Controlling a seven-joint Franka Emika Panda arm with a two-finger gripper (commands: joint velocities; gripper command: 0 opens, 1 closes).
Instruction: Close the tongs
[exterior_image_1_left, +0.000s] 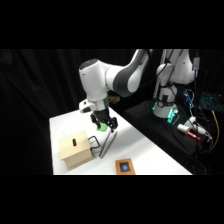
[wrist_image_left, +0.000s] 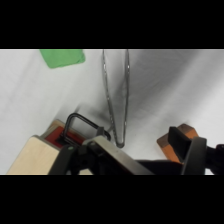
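The white rectangular table (exterior_image_1_left: 145, 150) fills the lower middle of the side view, its left edge just beside the tan box and bare surface open toward the right edge; the white jointed robot arm (exterior_image_1_left: 107, 80) reaches down over the upper centre; the tan cardboard-coloured box (exterior_image_1_left: 75, 150) with a black wire handle (exterior_image_1_left: 93, 142) sits lower left; the long slim grey metal tongs (exterior_image_1_left: 107, 145) lie just right of that handle, their joined end near it in the wrist view (wrist_image_left: 119, 142), arms spread toward the top edge; the black two-finger gripper (exterior_image_1_left: 104, 123) hangs above the tongs' far end, its opening cannot be told; a small orange-rimmed dark square (exterior_image_1_left: 125, 166) lies at the table's bottom edge; a small green square block (wrist_image_left: 62, 57) sits upper left in the wrist view.
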